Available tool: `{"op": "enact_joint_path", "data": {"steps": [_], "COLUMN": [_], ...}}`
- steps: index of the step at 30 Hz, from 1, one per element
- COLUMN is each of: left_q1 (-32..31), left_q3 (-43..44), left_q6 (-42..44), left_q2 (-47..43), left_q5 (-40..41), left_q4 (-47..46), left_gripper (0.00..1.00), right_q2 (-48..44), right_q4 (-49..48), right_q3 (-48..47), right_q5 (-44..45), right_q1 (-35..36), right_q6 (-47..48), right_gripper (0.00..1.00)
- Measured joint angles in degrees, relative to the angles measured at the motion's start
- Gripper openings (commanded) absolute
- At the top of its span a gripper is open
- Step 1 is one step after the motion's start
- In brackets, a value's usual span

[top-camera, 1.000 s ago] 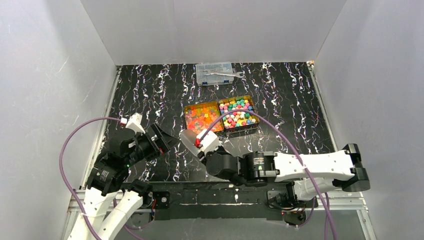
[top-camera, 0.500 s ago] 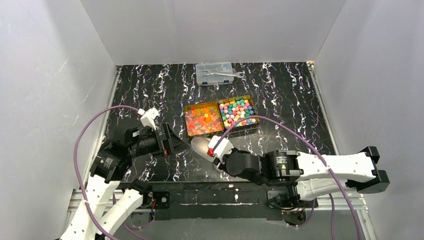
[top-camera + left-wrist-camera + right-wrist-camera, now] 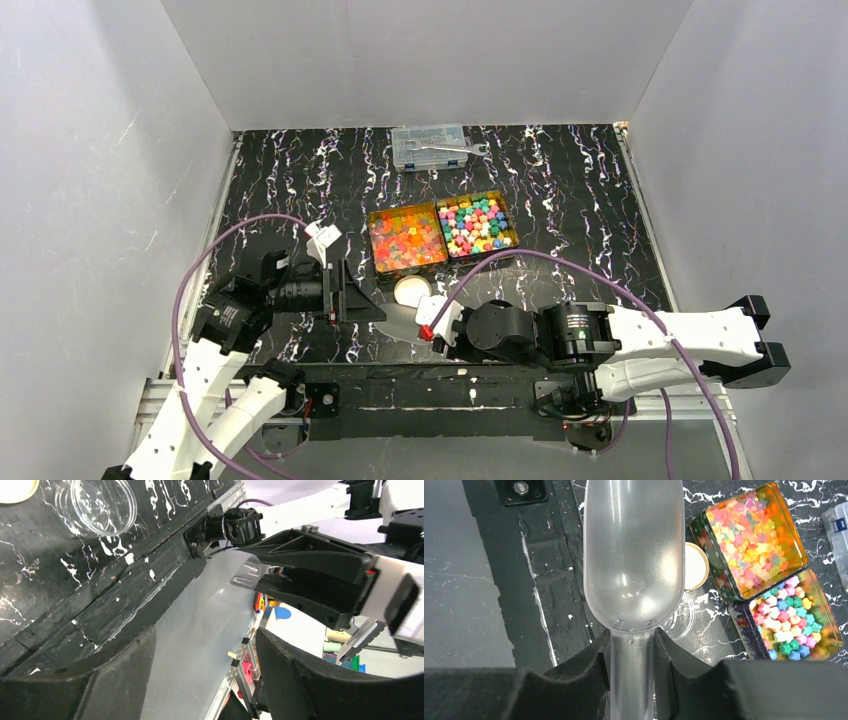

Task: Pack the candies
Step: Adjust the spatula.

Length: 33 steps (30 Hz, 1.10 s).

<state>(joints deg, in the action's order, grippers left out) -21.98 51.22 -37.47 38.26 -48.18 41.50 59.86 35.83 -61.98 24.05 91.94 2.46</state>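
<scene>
The candies fill two open tins: glossy red, orange and yellow ones (image 3: 405, 238) (image 3: 754, 537), and pastel ones (image 3: 478, 224) (image 3: 794, 615). My right gripper (image 3: 432, 328) (image 3: 631, 645) is shut on the handle of a clear plastic scoop (image 3: 397, 325) (image 3: 634, 555), which is empty and is held up in the air near the table's front edge. My left gripper (image 3: 355, 295) (image 3: 205, 640) has come in from the left. Its jaws stand apart on either side of the scoop's bowl (image 3: 200, 630), with a gap at the right finger (image 3: 300, 680). A clear round jar (image 3: 97, 507) (image 3: 681, 617) stands beside a white lid (image 3: 411, 291) (image 3: 695, 566).
A clear compartment box with a wrench (image 3: 432, 146) sits at the back of the black marbled table (image 3: 580, 200). White walls close in the left, right and back. The black front rail (image 3: 400, 385) runs just under the scoop.
My left arm has swung right until its jaws straddle the scoop's bowl, and they have narrowed. My right arm has drawn the scoop back towards the front edge, uncovering the white lid.
</scene>
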Motion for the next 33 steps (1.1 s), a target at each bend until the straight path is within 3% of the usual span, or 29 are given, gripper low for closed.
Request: {"op": "enact_joint_path", "data": {"steps": [3,9,19,25,33], "left_q1": [0.0,0.0,0.0,0.04,0.2], "left_q3": [-1.73,-2.21,-3.21,-3.54,-3.93], "left_q6": [0.09,0.48,1.03,1.18,0.81], "left_q2": [0.07,0.42,0.5,-0.07,-0.72], "left_q5": [-1.42,-3.34,-5.64,-7.02,-7.74], "left_q4": [0.11,0.24,0.11,-0.24,-0.76], "left_gripper": [0.63,0.32,0.0,0.0,0.0], "right_q2": [-0.35,-0.35,-0.72,-2.4,-2.38], "right_q4": [-1.31,-3.06,-5.25,-7.74,-8.13], "right_q3": [0.0,0.0,0.07,1.88,1.9], "right_q5": [-1.07,-2.43,-3.28,-4.52,-4.94], "right_q1": [0.0,0.0,0.0,-0.02,-0.04], "right_q6": [1.11,2.82,3.82,4.33,5.73], "right_gripper": [0.01,0.01,0.07,0.23,0.32]}}
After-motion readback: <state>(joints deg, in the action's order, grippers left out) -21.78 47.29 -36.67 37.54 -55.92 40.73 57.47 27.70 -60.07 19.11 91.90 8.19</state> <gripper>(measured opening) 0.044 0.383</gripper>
